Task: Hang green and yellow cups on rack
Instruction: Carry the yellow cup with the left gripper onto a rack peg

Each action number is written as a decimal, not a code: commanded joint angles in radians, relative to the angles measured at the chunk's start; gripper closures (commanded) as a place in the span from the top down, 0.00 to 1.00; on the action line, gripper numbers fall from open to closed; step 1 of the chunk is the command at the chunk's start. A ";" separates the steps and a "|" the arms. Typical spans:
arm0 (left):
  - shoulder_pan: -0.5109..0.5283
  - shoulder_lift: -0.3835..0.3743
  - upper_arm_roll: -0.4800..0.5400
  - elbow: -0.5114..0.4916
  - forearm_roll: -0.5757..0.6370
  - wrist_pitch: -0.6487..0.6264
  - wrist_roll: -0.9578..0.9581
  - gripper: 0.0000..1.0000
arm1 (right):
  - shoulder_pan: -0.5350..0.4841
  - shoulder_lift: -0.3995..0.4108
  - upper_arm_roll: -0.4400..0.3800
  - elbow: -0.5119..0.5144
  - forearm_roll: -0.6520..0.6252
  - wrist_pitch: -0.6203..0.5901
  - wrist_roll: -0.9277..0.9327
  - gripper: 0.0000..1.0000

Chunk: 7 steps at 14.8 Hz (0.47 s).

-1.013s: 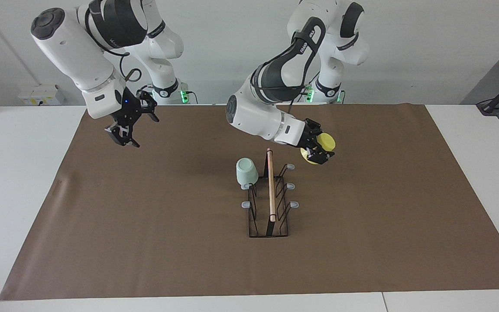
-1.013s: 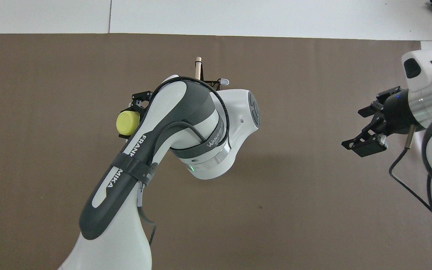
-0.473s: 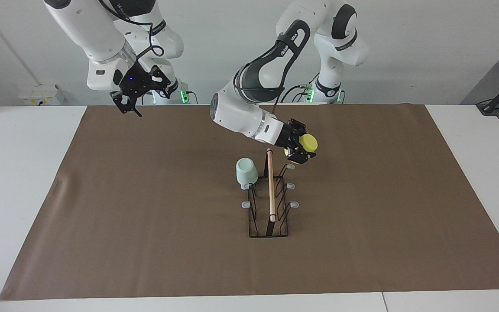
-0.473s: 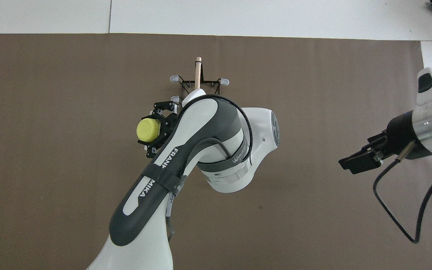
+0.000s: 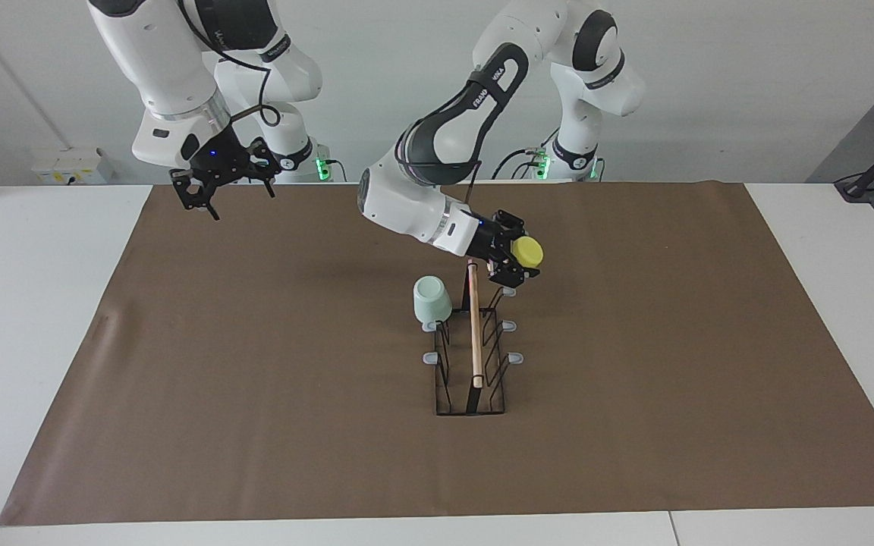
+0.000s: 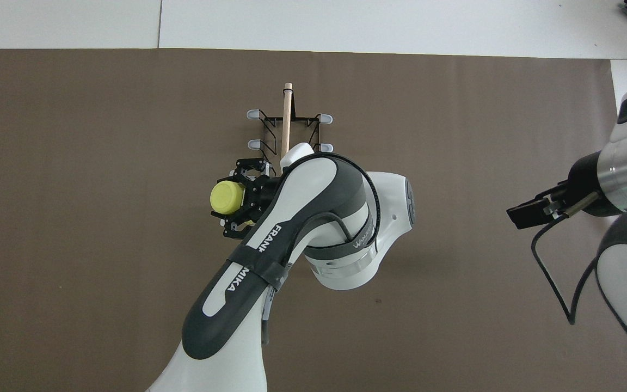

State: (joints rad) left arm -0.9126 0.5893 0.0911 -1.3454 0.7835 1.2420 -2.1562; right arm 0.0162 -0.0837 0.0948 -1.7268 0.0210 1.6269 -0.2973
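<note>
Item: bright yellow tapered plastic cup [image 5: 528,249], clamped in my left claw [image 5: 514,264] beside the black wire rack [image 5: 472,362]'s robot-end peg. Mint green plastic cup [image 5: 432,299] already hung; next, I judge, seat yellow's mouth on that peg. Right claw [image 5: 205,192] spread apart, waiting near the counter's robot-side edge.

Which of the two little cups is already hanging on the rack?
The green cup: it sits upside down on a peg of the rack, at the end nearest the robots. The yellow cup is in the left claw, beside the rack.

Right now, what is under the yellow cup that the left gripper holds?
The yellow cup in the left gripper hangs over the brown mat, beside the rack's peg nearest the robots; whether that peg touches it cannot be seen, as the gripper covers it.
</note>
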 commanded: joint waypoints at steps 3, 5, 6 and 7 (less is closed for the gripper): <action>-0.019 0.023 0.027 -0.005 -0.027 0.019 -0.022 0.00 | 0.030 0.018 -0.049 0.058 -0.019 -0.033 0.165 1.00; -0.018 0.029 0.051 0.009 -0.030 0.017 -0.047 0.00 | 0.071 0.024 -0.050 0.056 -0.019 -0.016 0.269 1.00; -0.018 0.038 0.055 0.028 -0.038 0.019 -0.047 0.00 | 0.064 0.032 -0.050 0.058 -0.016 -0.016 0.271 1.00; -0.018 0.041 0.058 0.040 -0.047 0.017 -0.051 0.00 | 0.054 0.033 -0.053 0.059 0.009 -0.015 0.270 1.00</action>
State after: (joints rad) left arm -0.9151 0.6124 0.1178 -1.3430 0.7647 1.2505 -2.1882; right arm 0.0726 -0.0768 0.0478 -1.6944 0.0144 1.6166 -0.0594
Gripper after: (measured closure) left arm 0.383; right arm 0.000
